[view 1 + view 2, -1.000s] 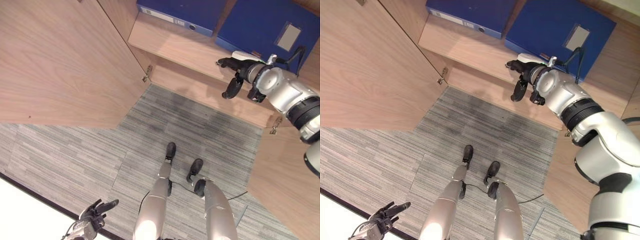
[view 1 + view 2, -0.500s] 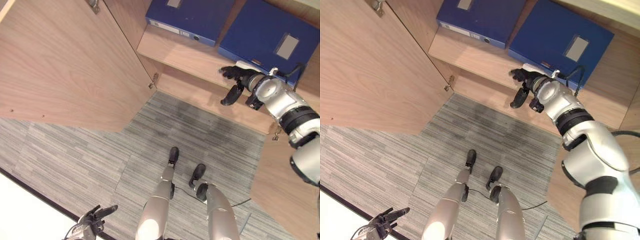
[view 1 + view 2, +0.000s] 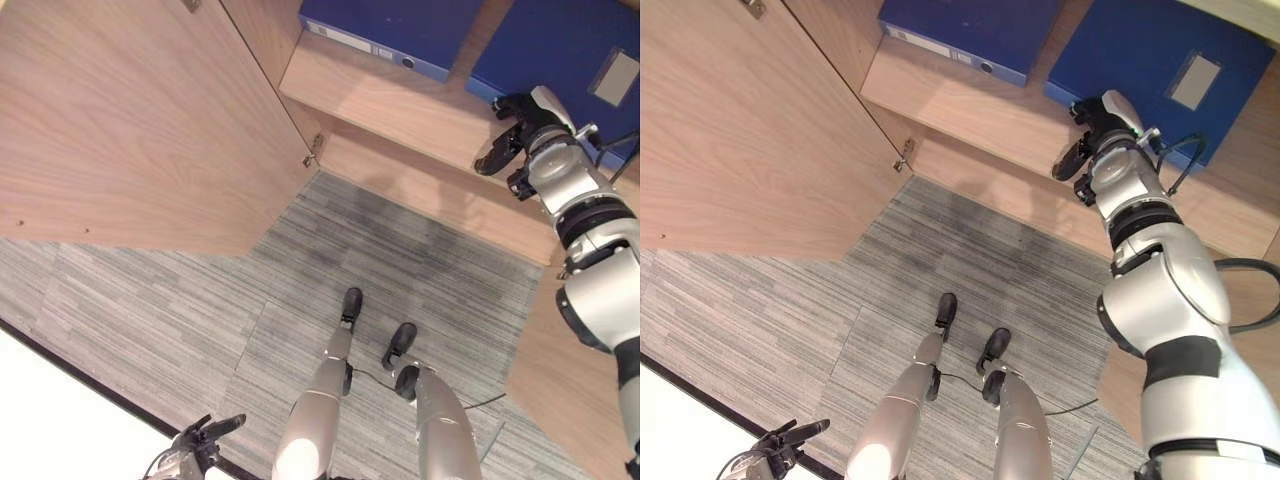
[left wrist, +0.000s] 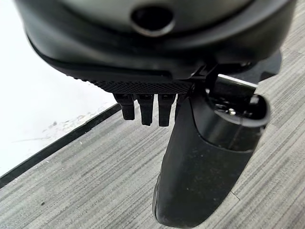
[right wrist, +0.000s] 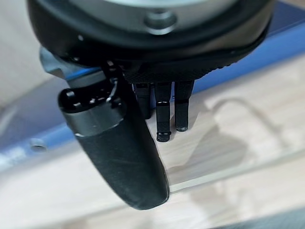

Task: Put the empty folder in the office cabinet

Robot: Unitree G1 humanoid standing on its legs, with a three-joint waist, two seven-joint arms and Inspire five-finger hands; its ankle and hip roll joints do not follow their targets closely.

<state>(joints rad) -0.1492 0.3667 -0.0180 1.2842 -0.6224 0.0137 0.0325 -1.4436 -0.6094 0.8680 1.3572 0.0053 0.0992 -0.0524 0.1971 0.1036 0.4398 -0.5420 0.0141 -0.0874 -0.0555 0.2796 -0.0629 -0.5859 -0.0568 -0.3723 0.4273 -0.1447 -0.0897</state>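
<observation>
Low at the near left, the robot's left hand [image 3: 200, 452] hangs with fingers relaxed and empty over grey striped carpet [image 3: 200, 300]. Past the open pale wood cabinet door [image 3: 130, 120], two flat blue folders lie on the wooden cabinet shelf [image 3: 390, 100]: a far-left folder [image 3: 400, 25] and a right folder [image 3: 1160, 70]. At the right folder's near edge, the right hand [image 3: 1092, 125] is loosely open, holding nothing; the folder looks stiff and light, best gripped by its spine.
</observation>
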